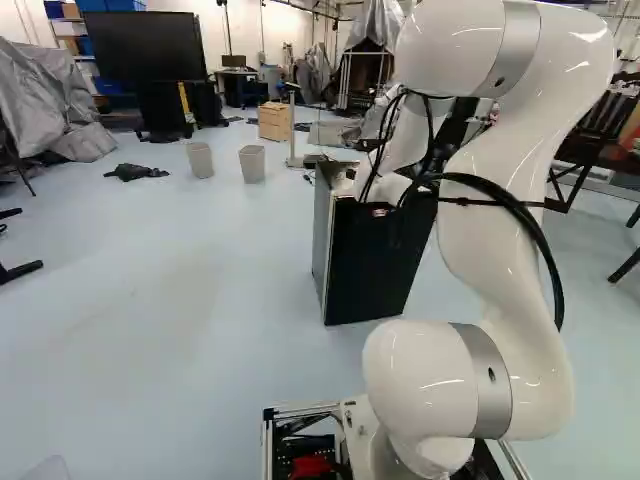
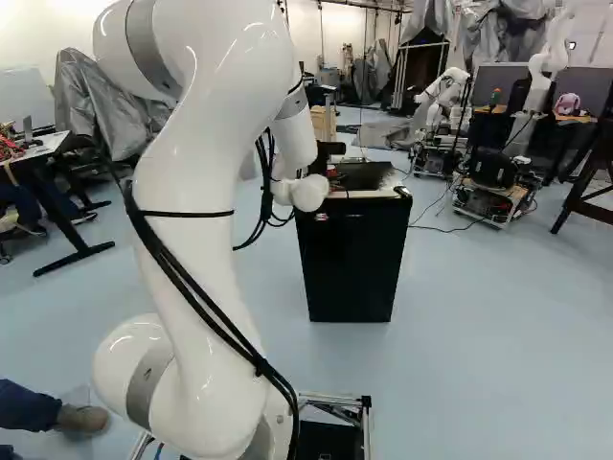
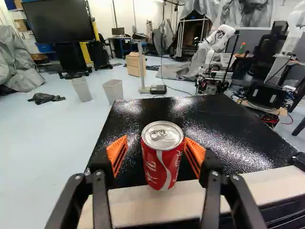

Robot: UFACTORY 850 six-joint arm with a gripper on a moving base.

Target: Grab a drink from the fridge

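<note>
In the right base view the black gripper (image 2: 330,151) shows only in part past the white wrist, over the top of the black fridge (image 2: 350,259). The wrist view has the gripper (image 3: 156,151) open, with a red drink can (image 3: 162,164) upright between its orange pads. One pad stands clear of the can by a visible gap; the other appears close against it. The can is at the pale front edge (image 3: 143,205) of the fridge's glossy black top (image 3: 209,138). Its base overlaps that edge; whether it rests there cannot be told.
Two grey bins (image 1: 200,160) and a wooden cabinet (image 1: 273,121) stand beyond the fridge on the floor. Another robot (image 2: 442,110) is farther back. A person's shoe (image 2: 81,418) is beside the base, at the left of the right base view.
</note>
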